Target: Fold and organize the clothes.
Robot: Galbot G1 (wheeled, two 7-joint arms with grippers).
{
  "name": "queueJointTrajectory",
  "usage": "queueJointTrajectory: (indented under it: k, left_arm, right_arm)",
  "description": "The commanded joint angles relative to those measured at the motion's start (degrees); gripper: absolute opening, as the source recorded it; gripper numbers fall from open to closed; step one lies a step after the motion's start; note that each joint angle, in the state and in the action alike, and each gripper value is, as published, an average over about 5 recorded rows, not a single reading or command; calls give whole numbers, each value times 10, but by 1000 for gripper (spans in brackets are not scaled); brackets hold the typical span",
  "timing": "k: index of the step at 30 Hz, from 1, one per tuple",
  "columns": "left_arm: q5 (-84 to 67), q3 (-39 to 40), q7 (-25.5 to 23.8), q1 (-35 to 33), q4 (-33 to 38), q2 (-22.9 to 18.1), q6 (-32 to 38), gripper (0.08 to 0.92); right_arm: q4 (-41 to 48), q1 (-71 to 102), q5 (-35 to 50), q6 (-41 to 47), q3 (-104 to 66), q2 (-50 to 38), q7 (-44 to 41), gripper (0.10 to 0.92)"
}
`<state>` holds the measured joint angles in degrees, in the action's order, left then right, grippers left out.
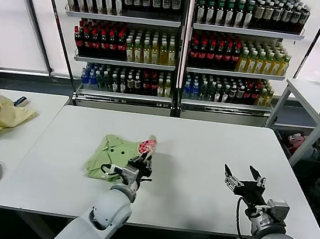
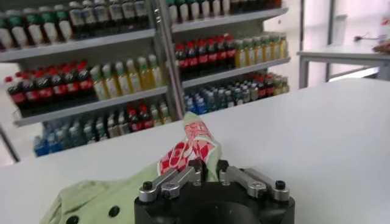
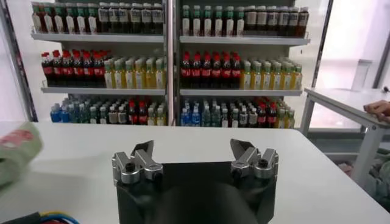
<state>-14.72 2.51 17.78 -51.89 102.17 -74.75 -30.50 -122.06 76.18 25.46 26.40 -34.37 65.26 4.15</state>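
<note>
— Where does the shirt lie, and who has it?

— The light green short-sleeved polo shirt with its red-and-white chest print (image 1: 119,155) sits partly folded and rumpled on the white rectangular surface (image 1: 202,154), left of centre. The left hand (image 1: 140,167) is at the shirt's near right edge, fingers drawn together on a pinch of the printed cloth, which stands up in a peak just beyond them (the left wrist view shows the print (image 2: 192,146) rising right between the closed fingers). The right hand (image 1: 244,181) hovers over bare surface well apart from the shirt, its fingers spread wide and holding nothing.

— So what makes this fold go well?

— My judgement: the held flap should travel across toward the far left edge in a low arc, kept taut enough that the layer underneath does not drag along. One pinch point lets the cloth swing and twist, so a slow carry helps. Lay it down flat before the fingers part, or the peak will slump into a crease.

— And the right arm?

— It looks idle; it could pin the near edge, but it would have to cross a good stretch of surface first. The pale yellow garment (image 1: 0,111) on the neighbouring white side table (image 1: 32,103) is no part of this.
</note>
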Motion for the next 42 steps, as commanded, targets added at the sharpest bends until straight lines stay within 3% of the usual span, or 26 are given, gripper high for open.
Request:
queueJointTrajectory:
  k: [1, 9, 18, 28, 35, 42]
  left_arm:
    - [-49, 54, 42, 34, 9, -24, 42, 341]
    - [-92, -70, 46, -76, 122, 35, 77, 574]
    - [-74, -213, 43, -206, 156, 78, 111, 805]
    - [-49, -252, 43, -265, 171, 70, 136, 823]
    - [-47, -258, 43, -281, 177, 68, 141, 823]
    - [-47, -257, 42, -283, 180, 66, 141, 823]
  right_arm:
    - [7, -14, -2, -1, 17, 0, 5, 823]
    - [54, -84, -13, -16, 170, 38, 66, 823]
    - [198, -189, -32, -19, 329, 137, 131, 823]
    - [293, -234, -5, -18, 373, 210, 165, 823]
    - [312, -237, 36, -17, 364, 222, 196, 807]
    - [307, -233, 71, -15, 350, 220, 211, 630]
